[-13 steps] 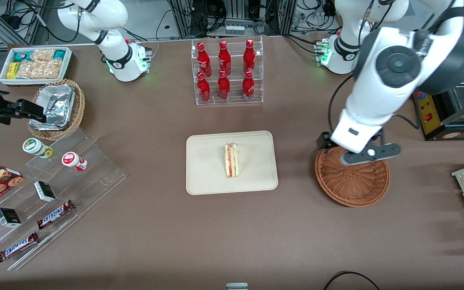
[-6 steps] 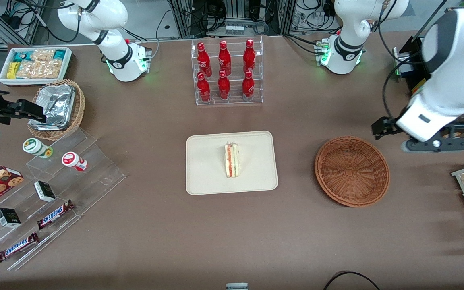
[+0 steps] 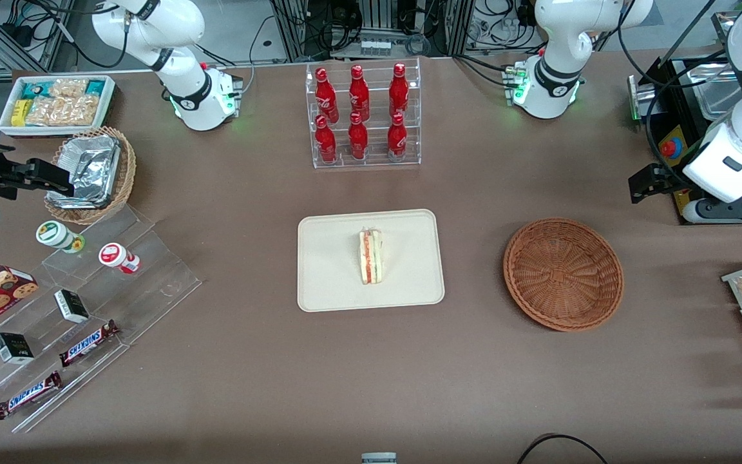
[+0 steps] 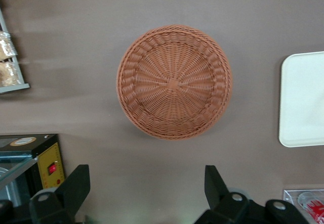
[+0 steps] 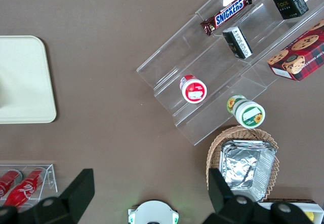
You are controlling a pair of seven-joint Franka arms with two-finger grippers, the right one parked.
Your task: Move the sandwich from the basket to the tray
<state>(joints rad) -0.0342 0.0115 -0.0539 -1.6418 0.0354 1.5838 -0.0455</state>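
The left arm's jaws (image 4: 144,191) stood wide apart and gripped nothing, held high above the brown desk (image 3: 248,386) toward the working arm's end. This posture suggested the transfer was complete. Below the jaws and nearer the desk's middle, the round reddish-brown wicker basket (image 3: 563,274) contained nothing. Well apart from the jaws, the triangular white-bread sandwich (image 3: 371,256) lay near the centre of the flat cream rectangular tray (image 3: 326,283).
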